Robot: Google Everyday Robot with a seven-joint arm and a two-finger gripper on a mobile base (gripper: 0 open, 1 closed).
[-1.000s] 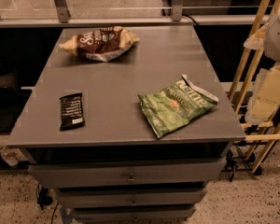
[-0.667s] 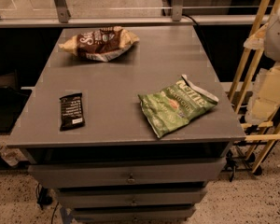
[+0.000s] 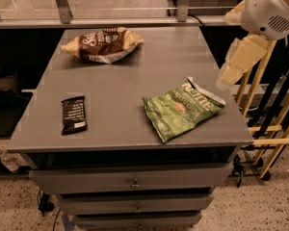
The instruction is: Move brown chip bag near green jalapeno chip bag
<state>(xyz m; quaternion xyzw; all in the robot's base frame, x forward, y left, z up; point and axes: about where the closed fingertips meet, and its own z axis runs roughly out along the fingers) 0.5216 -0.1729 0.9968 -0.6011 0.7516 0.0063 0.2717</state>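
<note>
The brown chip bag (image 3: 103, 44) lies at the far left of the grey table (image 3: 135, 85), puffy, with tan ends and white lettering. The green jalapeno chip bag (image 3: 182, 109) lies flat near the front right corner, its torn white top pointing right. My gripper (image 3: 228, 77) hangs at the end of the cream arm off the table's right edge, just right of and above the green bag. It is far from the brown bag and holds nothing that I can see.
A small black wrapped bar (image 3: 73, 114) lies at the front left. Drawers (image 3: 135, 182) sit under the tabletop. Wooden rails (image 3: 274, 129) stand to the right of the table. A glass partition (image 3: 62, 4) runs behind it.
The arm has swung left from the right side, and its end is now over the table's right edge. The bags and the bar have not moved.
</note>
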